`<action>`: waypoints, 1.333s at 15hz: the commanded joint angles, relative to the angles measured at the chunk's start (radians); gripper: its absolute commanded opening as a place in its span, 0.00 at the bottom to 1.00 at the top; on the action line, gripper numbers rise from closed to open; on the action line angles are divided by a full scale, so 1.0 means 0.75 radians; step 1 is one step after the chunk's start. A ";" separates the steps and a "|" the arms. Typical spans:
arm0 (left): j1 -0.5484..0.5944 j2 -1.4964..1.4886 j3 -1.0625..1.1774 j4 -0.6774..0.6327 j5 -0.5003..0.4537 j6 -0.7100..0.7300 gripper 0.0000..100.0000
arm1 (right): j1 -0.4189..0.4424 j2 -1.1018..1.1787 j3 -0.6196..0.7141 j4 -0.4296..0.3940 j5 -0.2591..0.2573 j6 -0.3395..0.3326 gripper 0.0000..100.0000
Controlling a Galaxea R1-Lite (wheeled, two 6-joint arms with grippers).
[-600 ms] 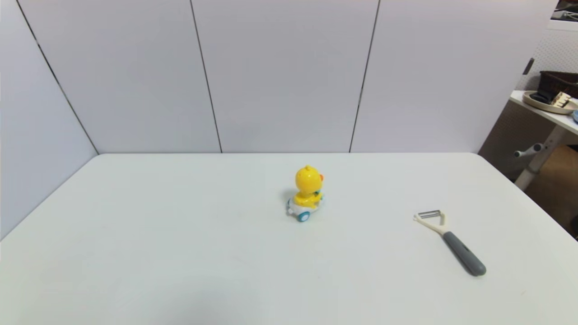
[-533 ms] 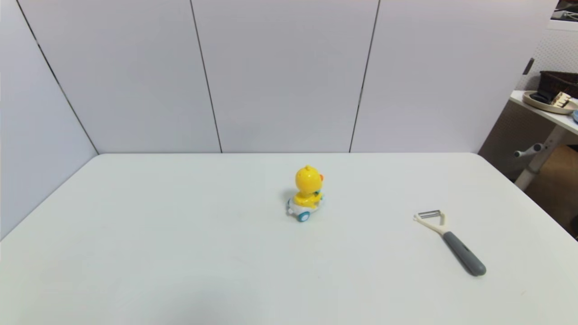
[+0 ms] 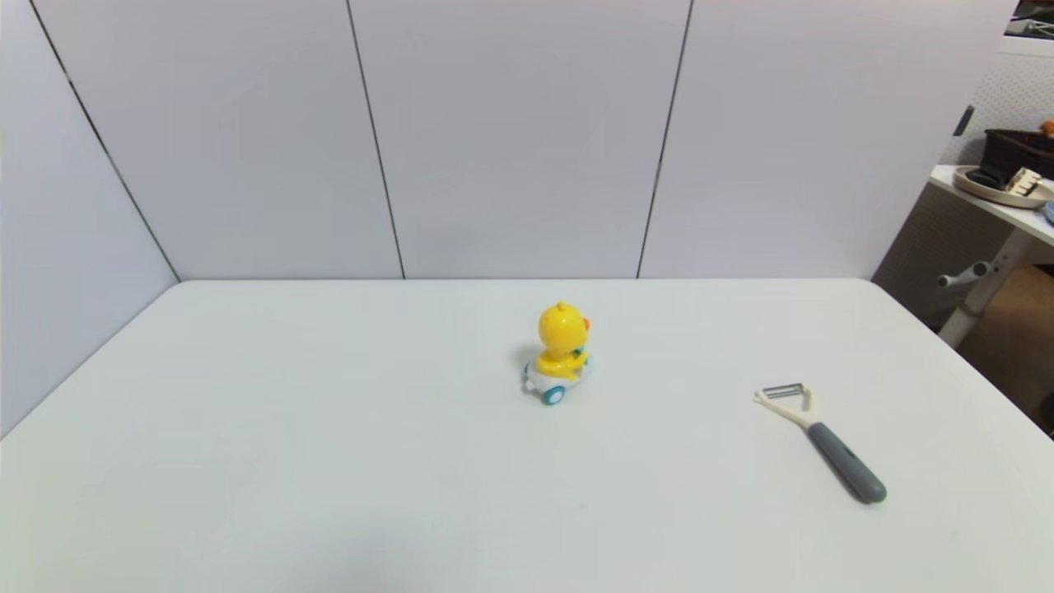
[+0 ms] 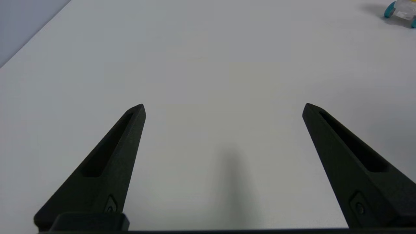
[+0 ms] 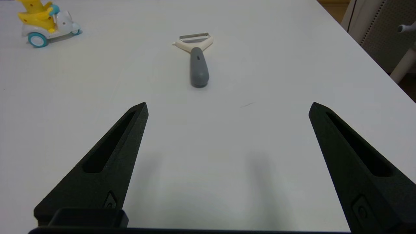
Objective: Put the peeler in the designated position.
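The peeler (image 3: 821, 441) lies flat on the white table at the right, cream forked head toward the back wall, dark grey handle toward me. In the right wrist view the peeler (image 5: 197, 60) rests some way ahead of my right gripper (image 5: 227, 105), which is open and holds nothing. My left gripper (image 4: 224, 105) is also open over bare tabletop, far from the peeler. Neither arm shows in the head view. The designated position has no mark that I can make out.
A yellow duck toy on blue wheels (image 3: 559, 352) stands near the table's middle, also seen at the duck toy (image 5: 45, 21) and its wheel (image 4: 401, 9). The table's right edge (image 3: 963, 362) is close to the peeler; a side table with a tray (image 3: 1005, 188) stands beyond.
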 commanded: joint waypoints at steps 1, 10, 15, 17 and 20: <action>0.000 0.002 -0.001 0.001 0.000 -0.001 1.00 | 0.001 0.132 -0.028 -0.008 -0.003 -0.010 1.00; 0.000 0.002 -0.001 0.001 0.000 -0.001 1.00 | -0.008 0.920 -0.983 0.078 0.012 -0.008 1.00; 0.000 0.002 -0.001 0.001 0.000 -0.001 1.00 | -0.010 1.300 -1.407 0.186 0.010 -0.008 1.00; 0.000 0.002 -0.001 0.001 0.000 -0.001 1.00 | -0.010 1.435 -1.507 0.190 0.014 -0.012 1.00; 0.000 0.002 -0.001 0.001 0.000 -0.001 1.00 | -0.010 1.587 -1.527 0.190 0.012 -0.053 1.00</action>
